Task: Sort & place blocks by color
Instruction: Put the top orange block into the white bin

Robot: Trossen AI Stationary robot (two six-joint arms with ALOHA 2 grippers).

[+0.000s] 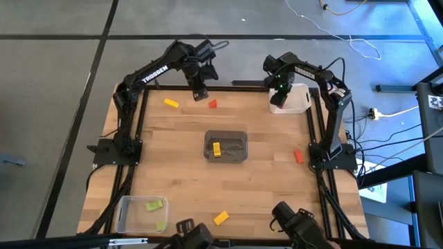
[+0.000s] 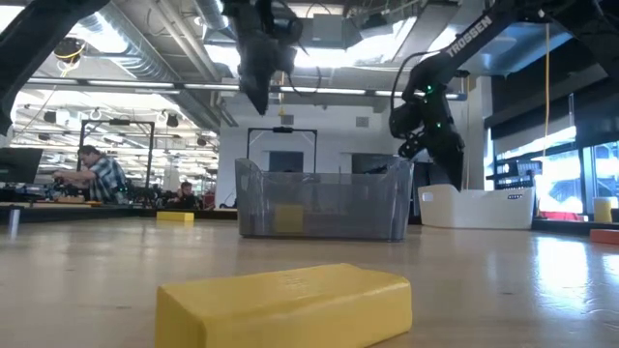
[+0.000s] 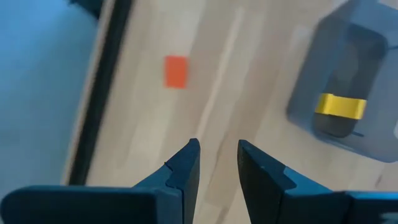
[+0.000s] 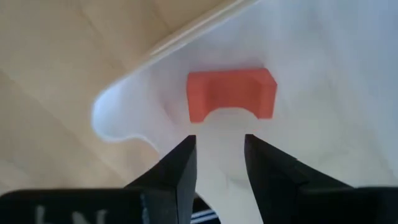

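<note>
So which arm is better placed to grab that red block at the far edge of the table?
Left. The left gripper hangs open right beside the red block, which shows just ahead of its fingers in the left wrist view. The right gripper is over the white bin, farther off.

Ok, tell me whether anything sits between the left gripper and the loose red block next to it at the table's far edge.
Nothing visible does. The left gripper, fingers slightly apart, hangs above bare wooden table, with the small red rectangular block just beside it. The nearest other piece, a small yellow rectangular block, lies on the opposite side.
</note>
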